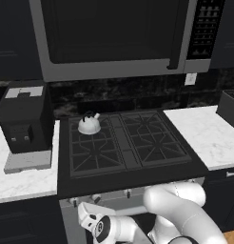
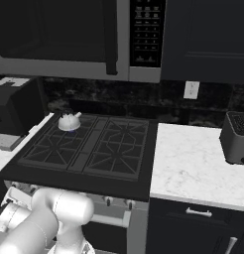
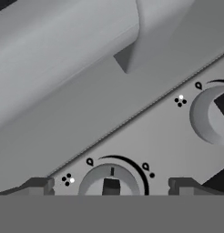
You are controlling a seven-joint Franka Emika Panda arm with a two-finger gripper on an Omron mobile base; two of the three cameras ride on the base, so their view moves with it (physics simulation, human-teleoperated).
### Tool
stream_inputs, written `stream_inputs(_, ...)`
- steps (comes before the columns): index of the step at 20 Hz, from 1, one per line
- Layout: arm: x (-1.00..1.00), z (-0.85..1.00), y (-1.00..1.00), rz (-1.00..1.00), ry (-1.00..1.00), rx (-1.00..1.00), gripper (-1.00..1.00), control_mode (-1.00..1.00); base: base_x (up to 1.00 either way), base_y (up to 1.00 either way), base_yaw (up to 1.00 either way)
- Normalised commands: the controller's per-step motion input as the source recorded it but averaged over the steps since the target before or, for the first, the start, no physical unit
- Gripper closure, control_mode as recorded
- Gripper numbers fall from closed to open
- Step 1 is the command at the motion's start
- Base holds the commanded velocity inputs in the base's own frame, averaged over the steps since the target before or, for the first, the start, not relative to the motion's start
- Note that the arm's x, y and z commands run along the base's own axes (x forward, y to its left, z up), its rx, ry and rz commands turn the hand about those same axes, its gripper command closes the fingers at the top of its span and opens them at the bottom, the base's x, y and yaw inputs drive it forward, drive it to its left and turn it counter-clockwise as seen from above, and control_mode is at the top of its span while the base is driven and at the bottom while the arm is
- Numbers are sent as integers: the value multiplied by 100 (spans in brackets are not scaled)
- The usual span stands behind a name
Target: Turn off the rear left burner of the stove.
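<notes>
My jaws (image 3: 108, 184) are sitting right at the stove's silver front panel (image 3: 132, 136), standing apart with one dark fingertip (image 3: 38, 184) on each side of a round knob (image 3: 111, 179). They aren't touching it as far as I can tell. The knob's dial arc is curving over its top, and a small four-dot burner mark (image 3: 67, 179) is showing just left of it. A second knob (image 3: 211, 113) is showing up and to the right on the same panel, with its own dot mark (image 3: 180, 100) beside it. The oven handle (image 3: 63, 50) is running across the top of my hand view.

From the left base view, my arm (image 1: 176, 214) is reaching low in front of the stove (image 1: 128, 143), wrist (image 1: 97, 224) pointing at the left end of the knob row.

Further back, the rear left burner (image 1: 92, 128) is sitting at the stove's back-left quarter and is carrying a white kettle (image 1: 89, 124). In the right base view I'm seeing a faint blue tint under the kettle (image 2: 69, 122).

Left of the stove, a black coffee machine (image 1: 24, 124) is standing on the marble surface (image 1: 24, 181). On the right surface (image 2: 193, 163), a dark toaster (image 2: 236, 138) is standing well apart from the stove. A grey microwave (image 1: 123, 35) is hanging above.
</notes>
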Motion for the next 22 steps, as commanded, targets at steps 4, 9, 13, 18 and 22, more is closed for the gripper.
stream_inputs(4,0,0,-19,-2,-1,0,-100,-100,0,0,0)
stream_inputs(9,0,0,0,0,0,0,-100,-100,0,0,0)
stream_inputs(13,0,0,0,0,0,0,-100,-100,0,0,0)
stream_inputs(18,0,0,0,0,0,0,100,-100,0,0,0)
stream_inputs(22,0,7,0,-2,0,5,100,-100,0,0,0)
